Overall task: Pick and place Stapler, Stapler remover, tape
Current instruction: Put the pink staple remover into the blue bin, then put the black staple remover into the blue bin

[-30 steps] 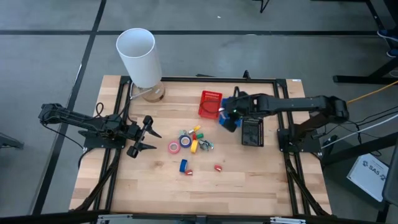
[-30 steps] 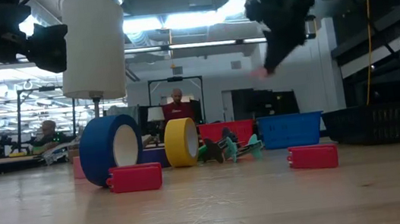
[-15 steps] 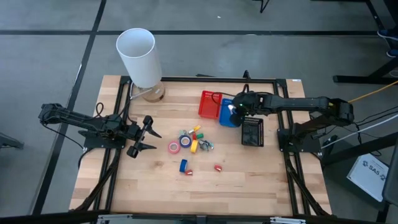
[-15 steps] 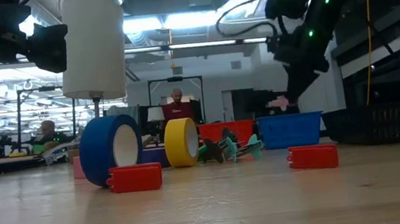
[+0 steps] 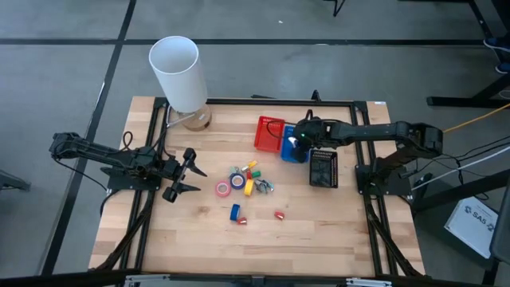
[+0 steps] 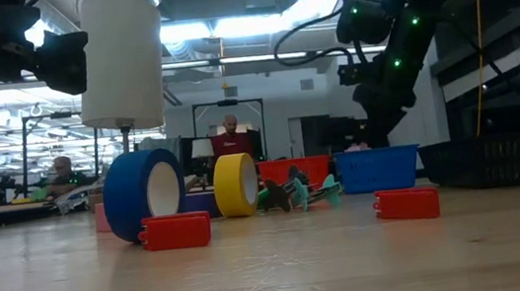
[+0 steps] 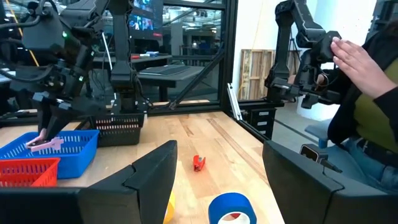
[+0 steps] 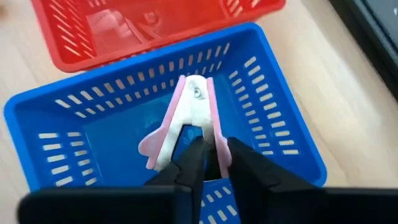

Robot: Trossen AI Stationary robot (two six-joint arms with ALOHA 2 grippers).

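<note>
My right gripper [image 5: 296, 142] hangs over the blue basket [image 5: 293, 151], starting to open on a pink staple remover [image 8: 186, 115]; the left wrist view shows the staple remover [image 7: 46, 143] at the height of the basket's rim. My left gripper [image 5: 188, 172] waits open near the table's left side and touches nothing. Tape rolls stand or lie mid-table: pink [image 5: 222, 189], purple [image 5: 237, 181], yellow [image 5: 249, 188] and blue [image 5: 235, 212]. The low view shows the blue roll [image 6: 147, 194] and the yellow roll [image 6: 236, 184] standing on edge. I cannot make out a stapler. My right gripper is starting to release one arm of the pink staple remover near its open jaw end [image 8: 214, 146] between its two fingers [image 8: 193, 163], coming from above and pointing down. The staple remover hangs below the fingers inside the blue basket [image 8: 273, 155]. Whether it touches the basket floor I cannot tell.
A red basket [image 5: 269, 133] sits beside the blue one, and a black basket [image 5: 323, 168] lies to its right. A white cylinder [image 5: 177, 73] stands at the far left corner. Small red pieces [image 5: 280, 214] and a green thing [image 5: 263, 186] lie mid-table. A person's hand [image 7: 360, 59] shows beyond the table.
My right gripper has come down from high above the table to the blue basket, carrying the pink staple remover to the basket's rim height. It has begun to open on it. My left arm has kept still.
</note>
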